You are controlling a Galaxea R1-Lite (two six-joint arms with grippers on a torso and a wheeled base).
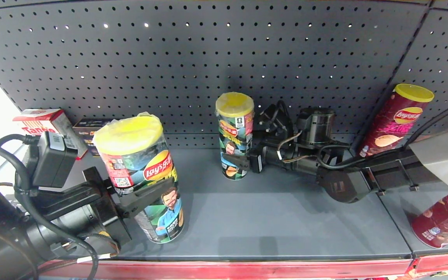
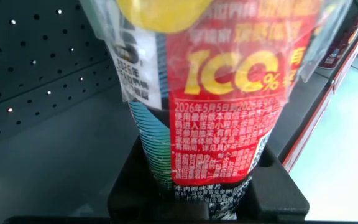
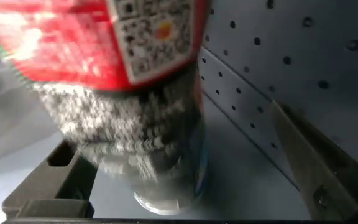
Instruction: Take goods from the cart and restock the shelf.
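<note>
A chips can with a yellow lid (image 1: 140, 171) is tilted at the shelf's front left, its base at the shelf floor. My left gripper (image 1: 148, 190) is shut on its lower half; the left wrist view has the can (image 2: 210, 93) squeezed between the black fingers (image 2: 275, 186). A second yellow-lidded can (image 1: 234, 132) stands upright mid-shelf near the pegboard. My right gripper (image 1: 235, 160) is open around its lower part. In the right wrist view this can (image 3: 135, 124) sits close to one finger, with a wide gap to the other finger (image 3: 309, 162).
A dark red chips can (image 1: 397, 120) leans against the pegboard at the right, and another (image 1: 445, 225) stands at the front right. Two boxes (image 1: 41, 120) stand at the back left. The grey shelf (image 1: 270, 221) has free floor between the two held cans, and a red front edge (image 1: 224, 268).
</note>
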